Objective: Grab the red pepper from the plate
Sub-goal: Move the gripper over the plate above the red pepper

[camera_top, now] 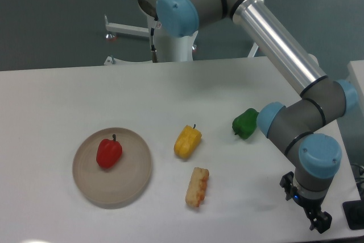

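The red pepper (pixel 108 152) is glossy with a short dark stem and lies on the left half of the round beige plate (pixel 132 181), near the table's front left. My gripper (pixel 318 222) hangs at the far right front corner of the table, far from the plate and pointing down. Its dark fingers are small and seen end-on, so their gap does not show. Nothing is visibly held between them.
A yellow pepper (pixel 187 141) lies mid-table, right of the plate. Below it is an orange-yellow oblong food piece (pixel 197 186). A green pepper (pixel 245 123) sits beside the arm's elbow joint (pixel 273 122). A dark object (pixel 355 213) is at the right edge.
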Controlling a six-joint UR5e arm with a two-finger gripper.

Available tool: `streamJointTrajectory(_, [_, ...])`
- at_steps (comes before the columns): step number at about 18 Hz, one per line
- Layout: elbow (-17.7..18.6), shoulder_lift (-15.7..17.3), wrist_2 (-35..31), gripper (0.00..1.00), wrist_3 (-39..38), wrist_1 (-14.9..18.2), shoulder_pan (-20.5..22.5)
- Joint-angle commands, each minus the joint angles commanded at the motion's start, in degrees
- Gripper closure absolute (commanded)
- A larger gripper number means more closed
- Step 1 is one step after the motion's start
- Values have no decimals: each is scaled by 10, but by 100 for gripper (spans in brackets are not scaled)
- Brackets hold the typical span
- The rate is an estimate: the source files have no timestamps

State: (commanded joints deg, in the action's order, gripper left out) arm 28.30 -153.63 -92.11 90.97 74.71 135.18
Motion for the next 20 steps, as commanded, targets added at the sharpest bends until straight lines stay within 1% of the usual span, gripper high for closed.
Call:
streamJointTrajectory(2, [5,4,-2,0,-4,0,-4])
streamJointTrajectory(5, [28,21,0,0,-21,1,-5])
streamJointTrajectory(6, [39,30,-1,0,-34,2,-12])
streamJointTrajectory(9, [92,69,7,0,-69,2,-17])
streamJointTrajectory(12, [136,104,10,0,-123,4,-34])
streamJointTrajectory(14, [176,132,20,0,-153,4,-41])
streamJointTrajectory(15, [201,150,27,0,-192,4,-54])
streamJointTrajectory(16, [215,162,30,0,-219,4,-59])
streamJointTrajectory(20, [293,227,45,0,-294,4,-81])
